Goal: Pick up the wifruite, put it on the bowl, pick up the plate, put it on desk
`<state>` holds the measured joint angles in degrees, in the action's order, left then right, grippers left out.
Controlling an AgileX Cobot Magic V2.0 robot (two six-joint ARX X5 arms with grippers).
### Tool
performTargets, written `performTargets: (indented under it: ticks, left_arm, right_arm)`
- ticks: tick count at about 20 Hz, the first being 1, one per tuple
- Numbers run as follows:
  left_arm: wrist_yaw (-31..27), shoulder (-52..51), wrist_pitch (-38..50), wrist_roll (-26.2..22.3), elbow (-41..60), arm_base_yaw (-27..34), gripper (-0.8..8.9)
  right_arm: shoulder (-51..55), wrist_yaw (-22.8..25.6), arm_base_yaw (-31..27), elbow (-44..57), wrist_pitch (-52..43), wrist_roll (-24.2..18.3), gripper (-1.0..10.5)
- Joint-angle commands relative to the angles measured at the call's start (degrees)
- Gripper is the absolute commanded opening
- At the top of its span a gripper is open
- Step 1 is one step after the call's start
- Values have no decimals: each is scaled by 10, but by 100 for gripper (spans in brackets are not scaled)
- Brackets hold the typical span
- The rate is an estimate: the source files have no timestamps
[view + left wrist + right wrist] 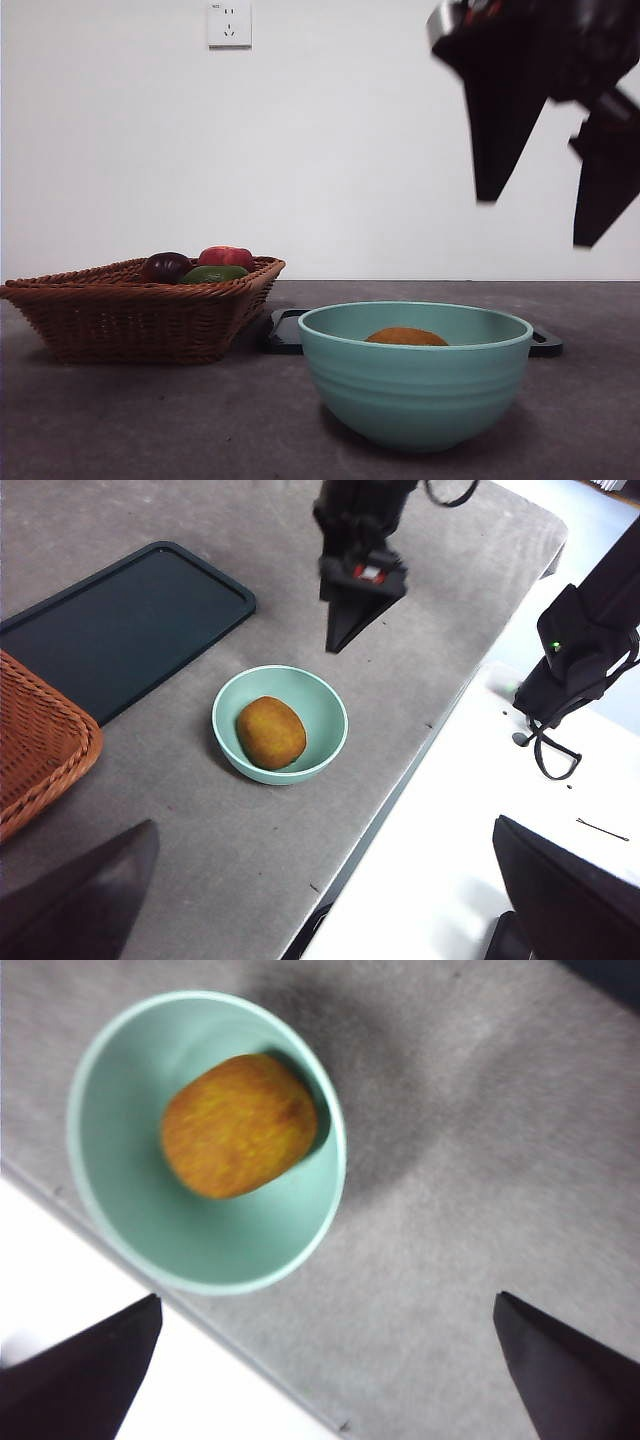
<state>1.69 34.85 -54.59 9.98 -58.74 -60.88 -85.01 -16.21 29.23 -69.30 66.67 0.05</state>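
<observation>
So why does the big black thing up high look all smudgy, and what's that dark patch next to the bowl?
Front view: the right gripper is smeared by motion blur, while the bowl stays sharp. Right wrist view: the dark patch is a soft shadow on the desk beside the bowl, and the wifruite looks slightly soft.

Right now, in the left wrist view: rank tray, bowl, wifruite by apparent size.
1. The dark tray, largest, though the picture's edge cuts it.
2. The bowl.
3. The wifruite, lying inside the bowl.
All three sit at a similar distance, so the order looks reliable.
</observation>
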Motion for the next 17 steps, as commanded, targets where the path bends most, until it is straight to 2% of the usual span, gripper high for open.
performTargets:
  ticks: [1,3,11,12,15,17]
  left_arm:
    - [2,2,4,2,-6,-6,531]
    - [2,2,4,1,-6,-6,531]
    - [2,2,4,1,-6,-6,531]
    - [2,2,4,1,-6,-6,531]
    - [2,2,4,1,-6,-6,531]
    - [2,2,4,1,-6,-6,531]
  right_arm:
    - [-48,15,4,-9,-8,0,673]
    - [-77,33,4,-9,-14,-1,673]
    - [-141,32,4,-8,-56,3,671]
    - [-145,32,5,-8,-63,9,631]
    - [-148,31,13,-8,-90,25,398]
    - [-148,30,18,-8,-95,30,282]
